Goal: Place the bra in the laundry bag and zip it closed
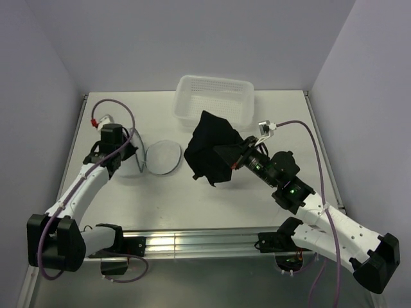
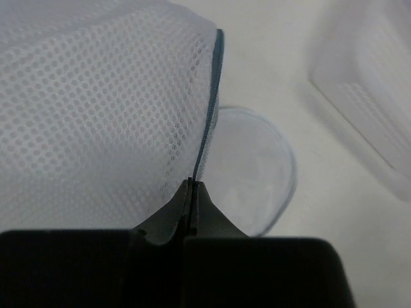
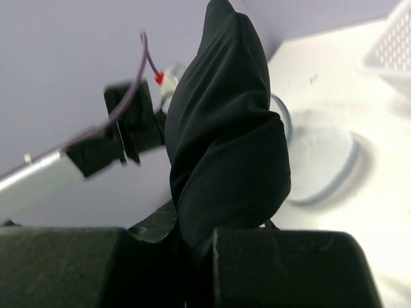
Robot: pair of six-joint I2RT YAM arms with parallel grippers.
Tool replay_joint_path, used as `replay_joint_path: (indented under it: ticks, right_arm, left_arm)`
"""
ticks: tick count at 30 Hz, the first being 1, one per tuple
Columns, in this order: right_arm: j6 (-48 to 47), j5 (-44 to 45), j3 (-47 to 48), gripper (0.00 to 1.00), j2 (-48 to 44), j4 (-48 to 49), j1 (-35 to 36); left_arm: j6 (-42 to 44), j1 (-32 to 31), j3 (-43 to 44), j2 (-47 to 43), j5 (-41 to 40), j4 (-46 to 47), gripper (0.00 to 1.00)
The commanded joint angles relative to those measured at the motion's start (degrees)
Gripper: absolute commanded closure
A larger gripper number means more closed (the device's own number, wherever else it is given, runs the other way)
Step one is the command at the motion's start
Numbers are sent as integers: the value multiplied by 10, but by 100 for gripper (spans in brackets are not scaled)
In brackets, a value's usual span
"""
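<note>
Top view looks down on the tabletop (image 1: pixel 212 192) from the near edge; close-in wrist views face each other, left looking right, both catching the bag (image 2: pixel 96 115) (image 3: pixel 321 160).

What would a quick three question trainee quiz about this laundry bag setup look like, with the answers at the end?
1. True or false: the bra is already inside the laundry bag.
2. Fill in the blank: the right tool is shut on the ____.
3. Which tool pinches the bag's zipper rim? A: the left tool. B: the right tool. C: neither.

Key: 1 false; 2 bra; 3 A.
</note>
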Motion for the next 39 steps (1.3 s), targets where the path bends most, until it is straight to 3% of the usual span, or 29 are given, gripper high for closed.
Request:
replay_joint_path:
  ticks: [1, 4, 11, 14, 23, 34, 39]
  right_arm:
    - [2, 42, 68, 100, 15, 18, 4]
    - [8, 56, 99, 100, 35, 19, 4]
    - [23, 113, 161, 100, 104, 52, 6]
    - [34, 126, 177, 100, 145, 69, 14]
    - [59, 198, 213, 100, 282, 137, 54]
    - [87, 369, 191, 100, 385, 237, 149]
    - [93, 391, 173, 100, 426, 257, 164]
  left_arm:
    - [-71, -71, -7, -35, 62, 85, 100]
    - [-133, -123, -37, -77, 77, 129, 100]
    - [-270, -155, -173, -158, 106, 301, 100]
    - [-293, -158, -239, -203, 98, 333, 100]
    - [-279, -157, -360, -245, 102, 425, 100]
    - [-260, -156, -360, -280, 90, 412, 100]
    - [-265, -156, -361, -279, 92, 435, 100]
